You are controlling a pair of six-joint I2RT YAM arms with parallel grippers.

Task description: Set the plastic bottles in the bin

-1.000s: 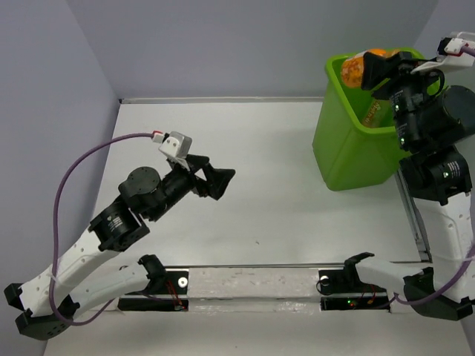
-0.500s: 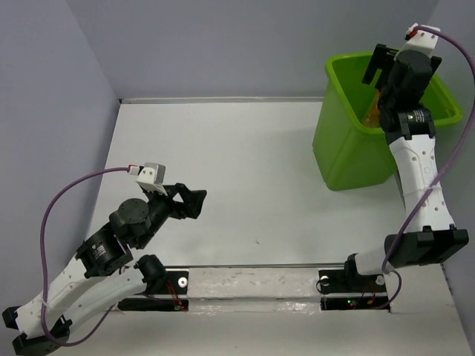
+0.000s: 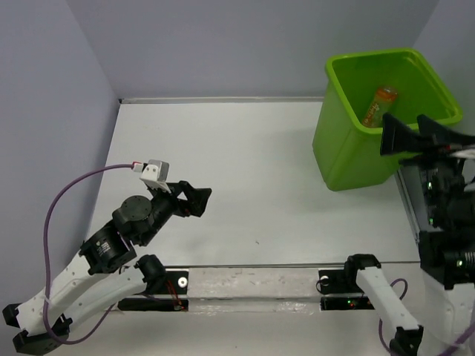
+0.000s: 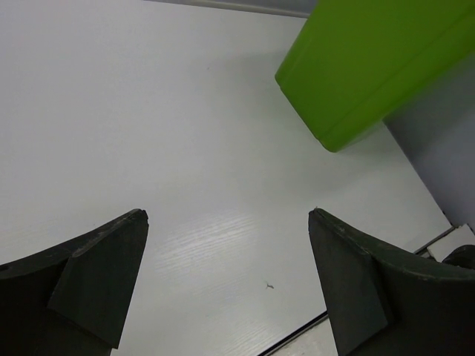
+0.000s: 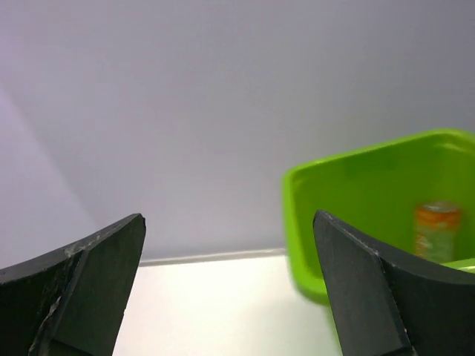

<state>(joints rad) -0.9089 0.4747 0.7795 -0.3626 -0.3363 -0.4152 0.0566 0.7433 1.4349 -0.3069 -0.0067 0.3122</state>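
At far right: bin holds an orange bottle, both claws wide open

Bin (image 3: pixel 349 152) stands at the counter's (image 3: pixel 245 156) far-right corner, next to the grey wall. One orange bottle (image 3: pixel 378 106) is inside it (label too blurred to read). Right claw (image 3: pixel 413 135) hangs at the bin's near rim, jaws spread wide and gripping nothing. Its fingers overlap the rim in the top view. Left claw (image 3: pixel 199 202) hovers high over the counter's left side, well apart from the bin, equally wide and empty. Purple cable (image 3: pixel 67 194) loops off the left arm. Small dark speck (image 3: pixel 257 241) lies near the front rail (image 3: pixel 252 280).
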